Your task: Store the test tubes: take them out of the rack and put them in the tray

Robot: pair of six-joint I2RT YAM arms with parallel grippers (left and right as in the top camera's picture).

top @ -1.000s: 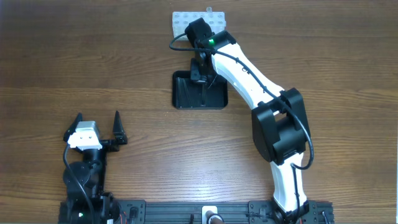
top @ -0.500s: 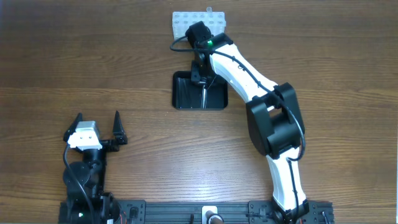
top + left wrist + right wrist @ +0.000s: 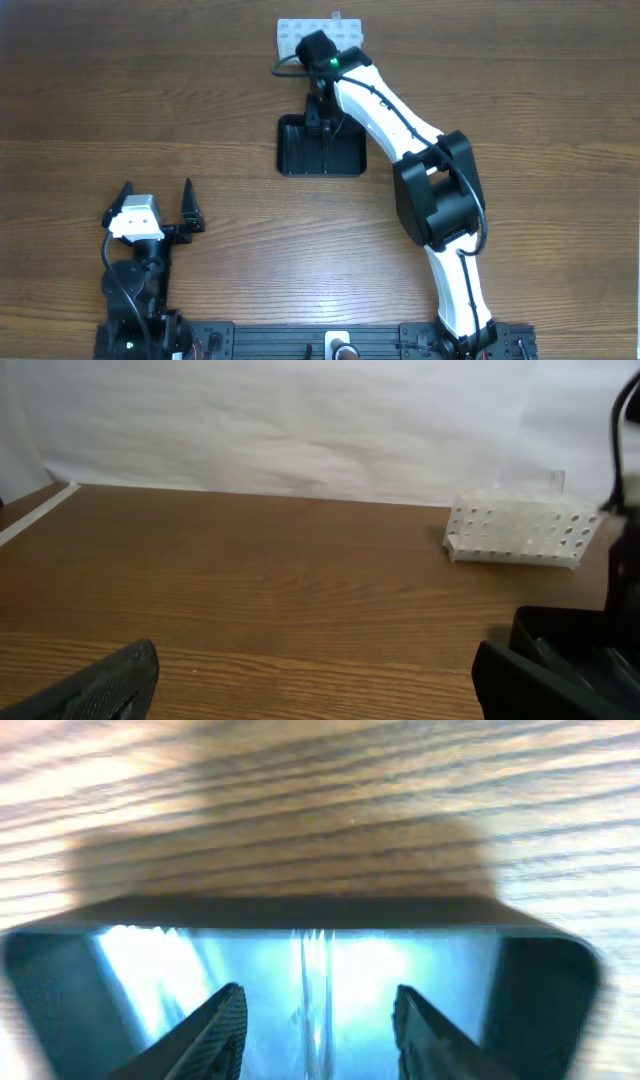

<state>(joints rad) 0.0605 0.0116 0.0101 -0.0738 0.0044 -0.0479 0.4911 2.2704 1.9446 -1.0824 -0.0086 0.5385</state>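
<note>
The white test tube rack (image 3: pixel 320 36) stands at the far edge of the table, and the left wrist view shows it too (image 3: pixel 520 530). In front of it lies the black tray (image 3: pixel 295 160). My right gripper (image 3: pixel 323 118) hovers low over the tray's far end. In the right wrist view this gripper (image 3: pixel 318 1020) is open, its fingers (image 3: pixel 225 1025) well apart. A clear test tube (image 3: pixel 314 970) lies lengthwise on the shiny tray floor between them, and no finger touches it. My left gripper (image 3: pixel 157 190) rests open and empty near the front left.
The right arm's white links (image 3: pixel 385 105) slant across the tray's right side. Bare wooden table surrounds the tray and rack. A white wall (image 3: pixel 300 420) rises behind the table's far edge.
The right arm's elbow has swung slightly left and its wrist has crept toward the rack, with the gripper still over the tray. The left arm has not moved.
</note>
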